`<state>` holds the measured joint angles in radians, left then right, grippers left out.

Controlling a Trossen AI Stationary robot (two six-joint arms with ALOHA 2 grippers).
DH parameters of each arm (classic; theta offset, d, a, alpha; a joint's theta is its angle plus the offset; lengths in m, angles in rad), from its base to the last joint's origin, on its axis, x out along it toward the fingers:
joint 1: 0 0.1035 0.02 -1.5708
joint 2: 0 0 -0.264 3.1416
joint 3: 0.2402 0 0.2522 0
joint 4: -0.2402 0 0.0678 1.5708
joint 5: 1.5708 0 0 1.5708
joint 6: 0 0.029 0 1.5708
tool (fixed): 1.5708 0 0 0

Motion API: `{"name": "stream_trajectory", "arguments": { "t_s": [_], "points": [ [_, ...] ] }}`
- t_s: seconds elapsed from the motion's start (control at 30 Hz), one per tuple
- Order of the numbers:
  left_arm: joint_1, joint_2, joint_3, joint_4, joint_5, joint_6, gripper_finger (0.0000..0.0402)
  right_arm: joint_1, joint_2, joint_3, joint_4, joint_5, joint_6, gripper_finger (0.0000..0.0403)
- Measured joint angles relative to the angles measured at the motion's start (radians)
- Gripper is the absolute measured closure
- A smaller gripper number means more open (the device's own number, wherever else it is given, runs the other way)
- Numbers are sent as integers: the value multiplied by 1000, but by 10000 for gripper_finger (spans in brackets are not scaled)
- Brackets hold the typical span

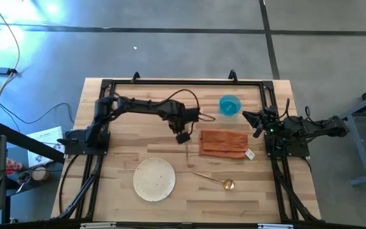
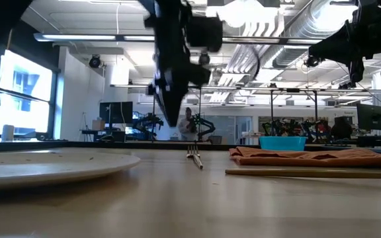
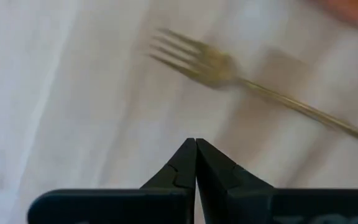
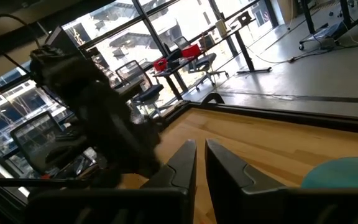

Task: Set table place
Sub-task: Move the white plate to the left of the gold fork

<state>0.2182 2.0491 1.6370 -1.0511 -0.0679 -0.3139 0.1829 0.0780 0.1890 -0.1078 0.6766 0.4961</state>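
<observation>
The gold fork lies flat on the wooden table, just left of the folded rust-orange napkin; it also shows in the high view. My left gripper is shut and empty and hangs above the fork's tine end, clear of it; in the low view it points down above the table. The speckled white plate lies near the front, the gold spoon to its right. The blue bowl stands behind the napkin. My right gripper is shut and waits at the right edge, beside the bowl.
The black rail frame borders the table. The napkin's white tag sticks out at its near right corner. Bare wood lies between the plate and the fork and along the table's front edge.
</observation>
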Motion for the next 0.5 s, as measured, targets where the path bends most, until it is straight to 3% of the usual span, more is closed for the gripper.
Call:
{"name": "stream_trajectory", "arguments": {
  "t_s": [0.23,0.37,0.5],
  "points": [
    [-93,-149,-49,-153,31,-86,399,0,0,0,12,-18,1,377],
    [-138,-269,-195,-119,58,-228,385,0,0,0,13,-47,2,377],
    [-185,-419,-416,3,121,-397,352,0,0,0,15,-58,2,377]
  ]
}}
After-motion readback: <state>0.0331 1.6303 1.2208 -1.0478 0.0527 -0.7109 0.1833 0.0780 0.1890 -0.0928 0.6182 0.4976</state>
